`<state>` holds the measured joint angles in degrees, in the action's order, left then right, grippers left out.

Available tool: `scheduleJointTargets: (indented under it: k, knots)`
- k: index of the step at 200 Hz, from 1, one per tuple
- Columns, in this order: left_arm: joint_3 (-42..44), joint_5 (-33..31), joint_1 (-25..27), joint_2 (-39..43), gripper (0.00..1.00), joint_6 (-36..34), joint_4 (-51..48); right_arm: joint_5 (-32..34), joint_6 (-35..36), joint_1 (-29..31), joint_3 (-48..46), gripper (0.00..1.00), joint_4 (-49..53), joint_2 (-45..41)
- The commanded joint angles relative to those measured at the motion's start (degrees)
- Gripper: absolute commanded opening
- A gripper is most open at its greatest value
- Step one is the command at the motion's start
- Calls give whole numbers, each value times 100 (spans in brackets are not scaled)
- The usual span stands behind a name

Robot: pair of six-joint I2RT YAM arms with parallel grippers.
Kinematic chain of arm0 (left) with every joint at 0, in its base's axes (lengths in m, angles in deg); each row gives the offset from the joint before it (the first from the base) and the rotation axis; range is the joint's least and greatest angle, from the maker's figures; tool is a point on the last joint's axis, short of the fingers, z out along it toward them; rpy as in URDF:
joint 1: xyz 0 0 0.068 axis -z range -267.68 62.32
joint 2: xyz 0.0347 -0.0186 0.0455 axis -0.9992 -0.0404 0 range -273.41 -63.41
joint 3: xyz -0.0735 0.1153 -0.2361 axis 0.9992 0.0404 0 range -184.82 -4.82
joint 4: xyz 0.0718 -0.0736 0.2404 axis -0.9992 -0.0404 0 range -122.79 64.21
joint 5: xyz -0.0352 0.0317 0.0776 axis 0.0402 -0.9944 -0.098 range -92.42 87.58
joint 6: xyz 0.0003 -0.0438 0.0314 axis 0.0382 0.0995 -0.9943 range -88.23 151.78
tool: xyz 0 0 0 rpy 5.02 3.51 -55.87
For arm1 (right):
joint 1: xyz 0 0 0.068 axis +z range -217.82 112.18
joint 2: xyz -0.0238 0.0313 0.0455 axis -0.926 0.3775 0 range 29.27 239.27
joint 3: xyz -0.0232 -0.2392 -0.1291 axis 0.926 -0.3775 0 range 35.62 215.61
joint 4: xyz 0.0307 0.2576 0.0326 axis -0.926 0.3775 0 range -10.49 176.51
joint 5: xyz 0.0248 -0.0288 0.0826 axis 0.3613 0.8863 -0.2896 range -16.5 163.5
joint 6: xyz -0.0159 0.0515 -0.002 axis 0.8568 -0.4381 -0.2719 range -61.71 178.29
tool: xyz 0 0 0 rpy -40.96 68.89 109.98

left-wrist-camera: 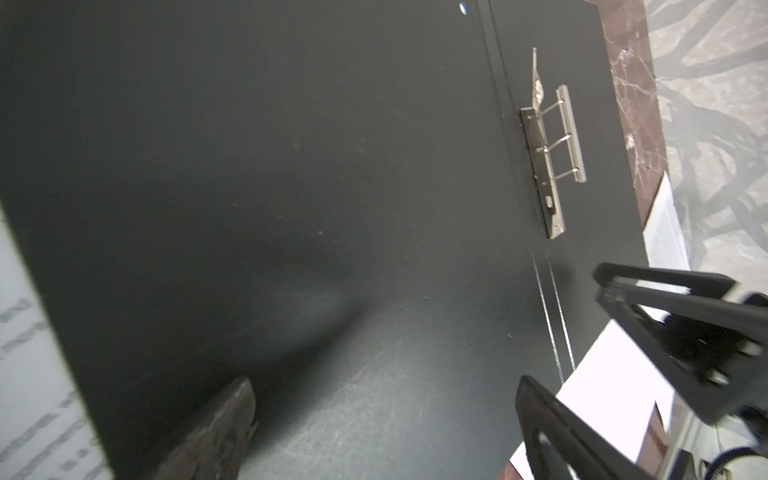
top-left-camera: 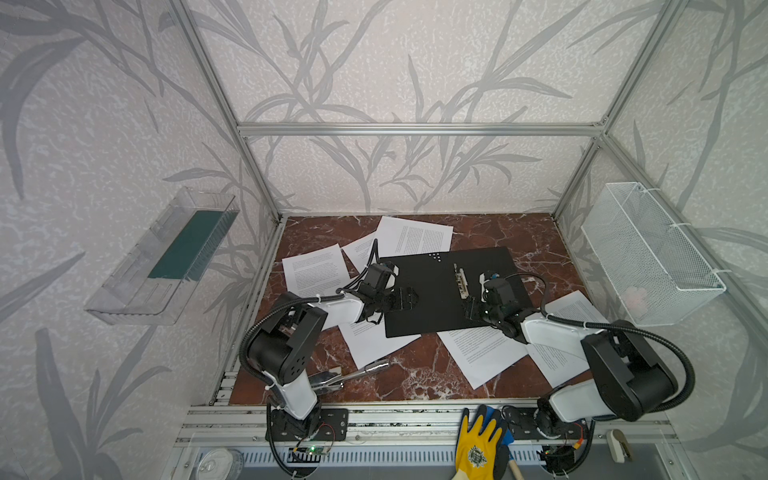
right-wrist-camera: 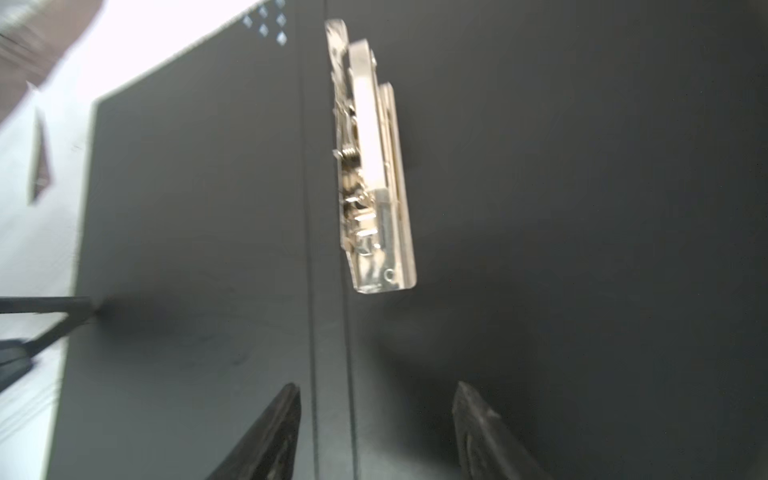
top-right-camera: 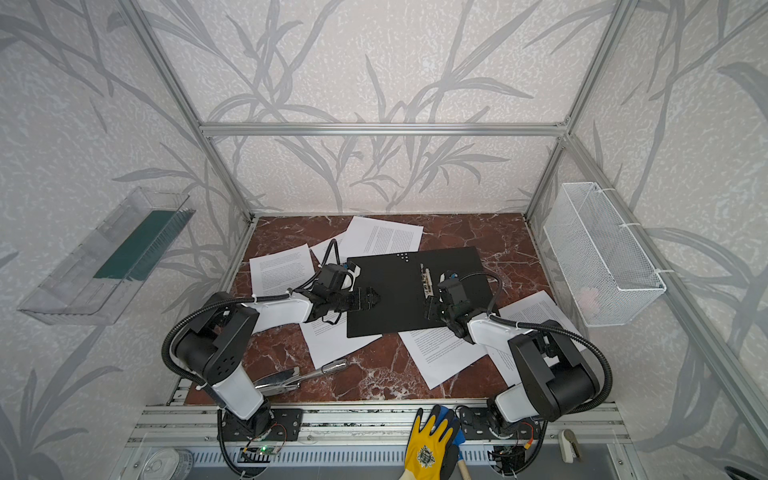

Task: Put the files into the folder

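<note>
The folder (top-left-camera: 432, 299) (top-right-camera: 395, 291) lies open and flat in the middle of the table, black inside facing up. Its metal spine clip (top-left-camera: 460, 281) (left-wrist-camera: 548, 158) (right-wrist-camera: 374, 166) stands raised. The files, several white printed sheets (top-left-camera: 316, 270) (top-left-camera: 415, 237) (top-left-camera: 482, 353) (top-right-camera: 536, 309), lie scattered around and partly under it. My left gripper (top-left-camera: 409, 299) (left-wrist-camera: 384, 380) hovers wide open over the folder's left half, holding nothing. My right gripper (top-left-camera: 468, 309) (right-wrist-camera: 376, 386) is open just short of the clip's near end, straddling the spine crease with nothing between its fingers.
A metal hand tool (top-left-camera: 349, 374) lies near the table's front left. A white wire basket (top-left-camera: 648, 253) hangs on the right wall. A clear tray with a dark green slab (top-left-camera: 187, 249) hangs on the left. A yellow glove (top-left-camera: 478, 444) lies on the front rail.
</note>
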<state>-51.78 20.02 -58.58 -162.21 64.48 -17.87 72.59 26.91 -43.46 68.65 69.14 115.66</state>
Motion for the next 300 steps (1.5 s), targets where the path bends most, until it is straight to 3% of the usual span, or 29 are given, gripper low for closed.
scheduleJointTargets:
  k: [1, 16, 108, 233, 266, 300]
  knots:
    - [353, 319, 29, -398, 99, 157, -874, 191, 261, -12, 549, 57, 180, 411]
    - [355, 332, 25, -389, 99, 146, -867, 335, 345, -10, 852, 50, 299, 641]
    - [376, 331, 32, -267, 99, 120, -898, 894, 726, -54, 2267, 42, 1054, 1552]
    - [398, 489, 29, -100, 99, 83, -854, 1078, 931, -149, 2653, 10, 1113, 1943]
    - [699, 1026, 42, 503, 99, 260, -210, 1045, 767, -272, 2679, 6, 939, 1951]
    - [1101, 773, 145, 1577, 99, 178, 55, 967, 562, -467, 2890, 3, 880, 2034]
